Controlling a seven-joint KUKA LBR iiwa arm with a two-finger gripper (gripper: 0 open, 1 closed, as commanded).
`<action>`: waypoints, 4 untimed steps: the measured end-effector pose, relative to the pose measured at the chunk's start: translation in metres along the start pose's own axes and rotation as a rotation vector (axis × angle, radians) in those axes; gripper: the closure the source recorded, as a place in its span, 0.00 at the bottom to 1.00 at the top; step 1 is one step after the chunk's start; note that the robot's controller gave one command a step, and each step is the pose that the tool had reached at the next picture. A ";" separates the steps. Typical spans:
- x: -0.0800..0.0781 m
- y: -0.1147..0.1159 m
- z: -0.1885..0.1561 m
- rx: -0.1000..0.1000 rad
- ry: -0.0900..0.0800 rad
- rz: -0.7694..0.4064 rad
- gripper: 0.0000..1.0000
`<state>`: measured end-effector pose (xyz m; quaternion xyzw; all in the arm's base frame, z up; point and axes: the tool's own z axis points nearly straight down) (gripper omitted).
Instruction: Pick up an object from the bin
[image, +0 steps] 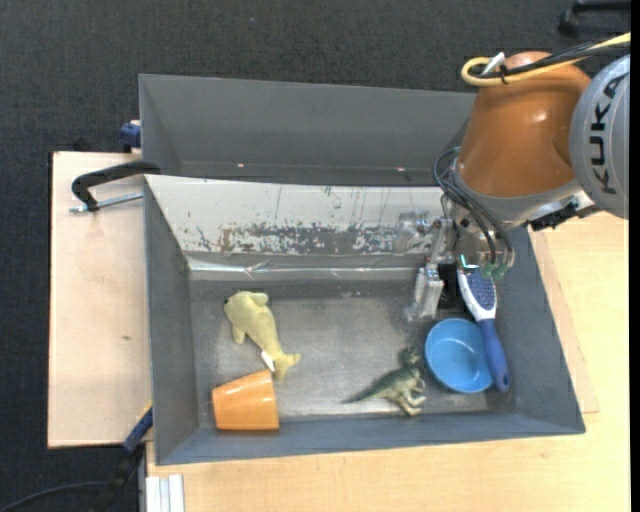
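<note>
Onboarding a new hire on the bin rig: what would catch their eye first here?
The arm's big orange cover at the upper right, with the gripper below it on the right side of the bin, beside a blue brush and above a blue bowl. Then the orange cup on its side in the front left corner, a yellow dolphin toy behind it, and a small green dinosaur left of the bowl.
</note>
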<state>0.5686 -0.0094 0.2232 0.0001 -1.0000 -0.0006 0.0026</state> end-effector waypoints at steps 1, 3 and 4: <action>0.052 -0.074 0.051 0.003 0.000 -0.112 0.00; 0.048 -0.093 0.150 0.003 -0.008 -0.605 1.00; 0.030 -0.076 -0.025 0.008 -0.019 -0.617 1.00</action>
